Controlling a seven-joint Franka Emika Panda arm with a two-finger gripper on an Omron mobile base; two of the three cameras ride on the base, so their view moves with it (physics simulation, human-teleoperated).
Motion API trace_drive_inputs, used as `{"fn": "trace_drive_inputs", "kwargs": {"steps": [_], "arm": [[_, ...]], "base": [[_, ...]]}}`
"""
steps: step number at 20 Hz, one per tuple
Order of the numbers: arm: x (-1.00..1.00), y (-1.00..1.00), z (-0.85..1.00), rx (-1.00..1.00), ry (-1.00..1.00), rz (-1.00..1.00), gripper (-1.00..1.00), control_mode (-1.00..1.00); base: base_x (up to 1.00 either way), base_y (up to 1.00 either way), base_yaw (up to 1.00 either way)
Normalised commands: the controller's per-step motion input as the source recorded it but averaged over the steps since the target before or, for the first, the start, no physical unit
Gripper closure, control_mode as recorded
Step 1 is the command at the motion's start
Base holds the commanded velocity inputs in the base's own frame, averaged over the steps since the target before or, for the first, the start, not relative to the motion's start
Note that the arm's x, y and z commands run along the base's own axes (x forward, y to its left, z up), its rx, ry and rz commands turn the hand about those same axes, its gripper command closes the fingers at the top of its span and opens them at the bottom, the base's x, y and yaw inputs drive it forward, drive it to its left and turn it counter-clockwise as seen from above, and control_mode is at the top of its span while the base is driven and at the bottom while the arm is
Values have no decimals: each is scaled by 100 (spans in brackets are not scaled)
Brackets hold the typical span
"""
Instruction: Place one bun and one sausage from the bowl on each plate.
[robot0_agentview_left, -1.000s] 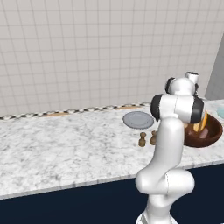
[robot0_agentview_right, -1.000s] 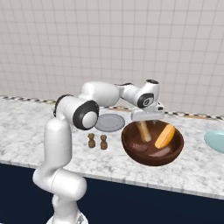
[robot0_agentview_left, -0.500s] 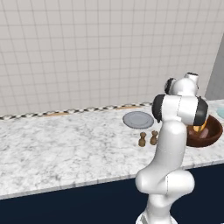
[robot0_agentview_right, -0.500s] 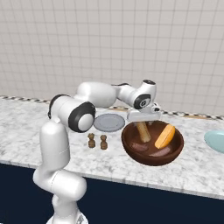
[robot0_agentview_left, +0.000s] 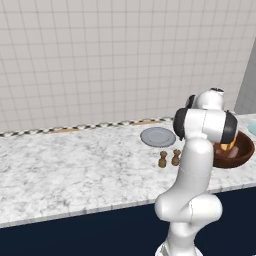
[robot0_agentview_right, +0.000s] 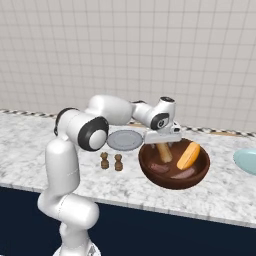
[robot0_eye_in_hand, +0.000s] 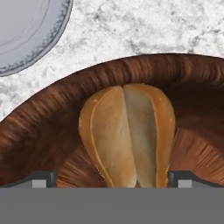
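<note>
- Left base view: the white arm hides the left part of the glossy reddish-brown wooden bowl (robot0_agentview_left: 239, 153) on the marble counter (robot0_agentview_left: 75, 170). A flat round grey plate (robot0_agentview_left: 158, 136) lies left of the bowl, with two small brown shakers (robot0_agentview_left: 169, 158) in front of it.
- Right base view: the gripper (robot0_agentview_right: 163, 148) reaches into the bowl, around a tan split bun (robot0_agentview_right: 163, 152); an orange bun (robot0_agentview_right: 188, 155) and dark sausages (robot0_agentview_right: 170, 170) lie beside it. A pale teal plate (robot0_agentview_right: 246, 161) sits at the right edge.
- Hand view: fingertips (robot0_eye_in_hand: 43, 179) stand wide on either side of the split bun; actual contact cannot be told.

I've got the arm stretched forward and bent down at the wrist, gripper (robot0_agentview_right: 163, 148) pointing straight down, fingers (robot0_eye_in_hand: 43, 178) spread wide apart with nothing clamped between them right now.
</note>
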Motion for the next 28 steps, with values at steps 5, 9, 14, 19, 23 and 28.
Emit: {"fn": "trace_drive_inputs", "kwargs": {"steps": [5, 9, 14, 19, 23, 28], "arm": [[1, 0, -22, 0, 0, 1, -100, -100], [0, 0, -13, 0, 0, 5, -100, -100], [1, -7, -29, 0, 0, 7, -100, -100], [0, -3, -26, 0, 0, 3, 100, -100], [-7, 0, -1, 0, -3, 0, 100, -100], [-25, 14, 17, 0, -11, 0, 100, -100]], "base": [[0, 0, 0], [0, 0, 0], [0, 0, 0], [0, 0, 0], [0, 0, 0], [0, 0, 0]]}}
